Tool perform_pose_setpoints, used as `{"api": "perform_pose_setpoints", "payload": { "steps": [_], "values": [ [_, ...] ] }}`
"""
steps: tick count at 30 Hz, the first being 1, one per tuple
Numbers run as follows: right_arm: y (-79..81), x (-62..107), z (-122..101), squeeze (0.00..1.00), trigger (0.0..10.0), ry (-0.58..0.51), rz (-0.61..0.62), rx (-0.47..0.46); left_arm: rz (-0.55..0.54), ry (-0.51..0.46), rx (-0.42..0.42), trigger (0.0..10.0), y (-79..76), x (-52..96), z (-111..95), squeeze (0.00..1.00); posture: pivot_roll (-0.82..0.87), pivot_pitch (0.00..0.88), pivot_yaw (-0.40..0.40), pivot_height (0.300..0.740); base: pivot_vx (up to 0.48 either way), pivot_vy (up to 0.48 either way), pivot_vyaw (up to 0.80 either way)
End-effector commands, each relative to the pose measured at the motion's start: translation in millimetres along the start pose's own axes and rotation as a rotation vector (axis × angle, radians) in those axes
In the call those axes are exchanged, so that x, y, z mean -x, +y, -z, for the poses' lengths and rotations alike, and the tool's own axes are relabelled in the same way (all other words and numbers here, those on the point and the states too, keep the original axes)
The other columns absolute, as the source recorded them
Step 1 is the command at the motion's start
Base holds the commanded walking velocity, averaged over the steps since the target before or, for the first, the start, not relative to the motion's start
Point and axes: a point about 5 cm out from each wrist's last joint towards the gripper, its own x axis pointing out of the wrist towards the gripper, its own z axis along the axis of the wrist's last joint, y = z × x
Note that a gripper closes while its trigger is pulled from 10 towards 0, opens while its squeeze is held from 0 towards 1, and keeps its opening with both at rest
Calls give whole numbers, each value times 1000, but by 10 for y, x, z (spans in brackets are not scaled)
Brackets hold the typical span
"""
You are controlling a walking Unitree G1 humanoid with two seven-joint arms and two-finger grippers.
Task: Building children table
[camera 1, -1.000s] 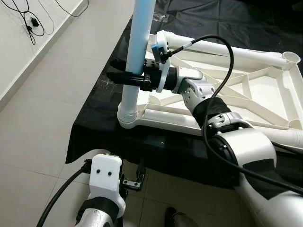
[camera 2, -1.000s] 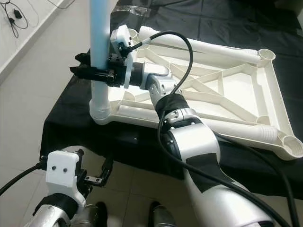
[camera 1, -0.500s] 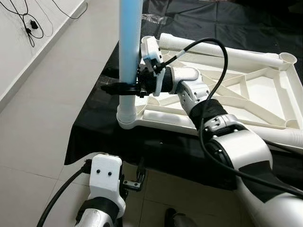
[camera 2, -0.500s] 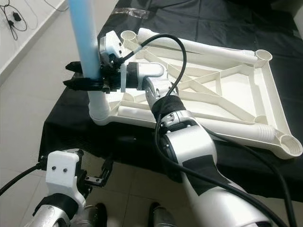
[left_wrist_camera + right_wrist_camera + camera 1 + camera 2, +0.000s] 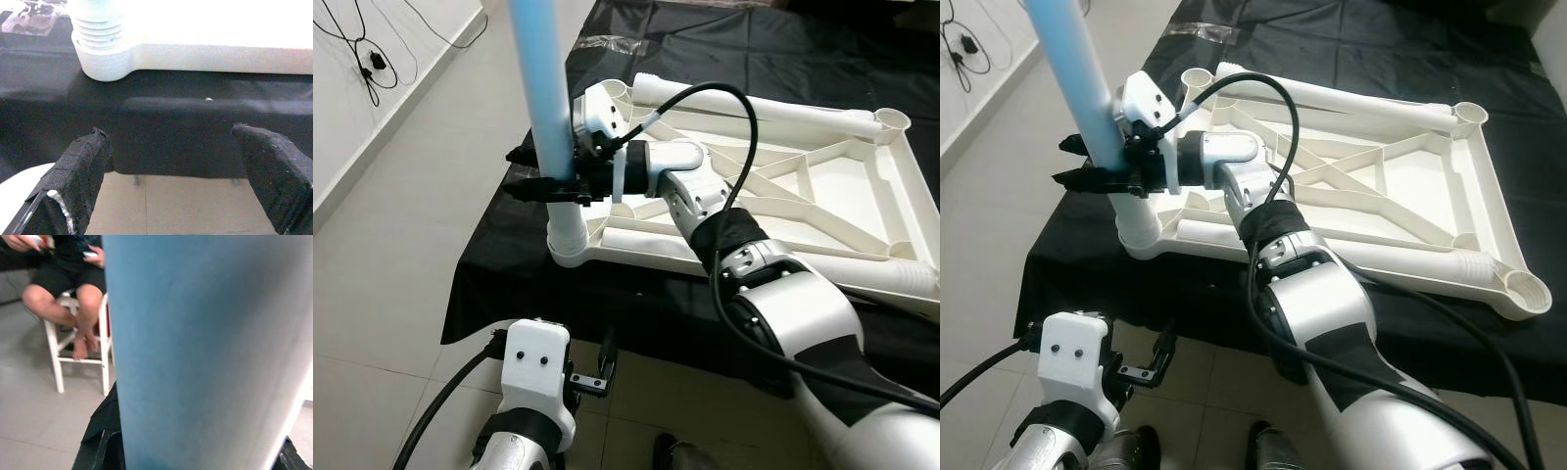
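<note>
One white table top point(image 5: 773, 186) lies upside down on a black cloth point(image 5: 724, 39). It has four round corner holes. One blue table leg point(image 5: 543, 98) stands in the corner hole nearest the robot's left side, and it leans a little. At the bottom the leg turns white where it goes into the hole. The other three corner holes have no leg standing in them.

The right gripper point(image 5: 530, 173) reaches across the table top to that corner. Its two black fingers are closed around the blue leg, just above the white part. From the right wrist the blue leg looks very big and close, and behind it a person point(image 5: 68, 289) sits on one white stool point(image 5: 80, 357).

The left gripper point(image 5: 176, 171) is held in front of the table top, at about the same height. Its two black fingers point(image 5: 80, 171) are spread wide apart and hold nothing.
</note>
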Motion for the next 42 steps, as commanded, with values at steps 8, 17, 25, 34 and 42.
{"api": "perform_pose_setpoints", "payload": {
  "steps": [8,17,25,34,42],
  "values": [
    [65,-14,490,0,10000,177,195,-213,-12,18,-9,10000,0,16,28,0,152,306,-59,740,0,0,0],
    [-23,22,559,0,10000,189,429,-295,-15,17,-12,10000,10,10,33,0,146,306,-59,740,0,0,0],
    [-71,72,625,0,10000,199,599,-343,-16,21,-15,10000,11,13,40,0,149,312,-60,740,0,0,0],
    [-136,251,772,0,10000,195,938,-439,-19,19,-23,10000,33,6,37,0,152,313,-53,740,0,0,0],
    [-152,417,828,0,10000,160,1442,-436,-17,15,-26,10000,38,-13,34,0,158,308,-50,740,0,0,0]
  ]
}}
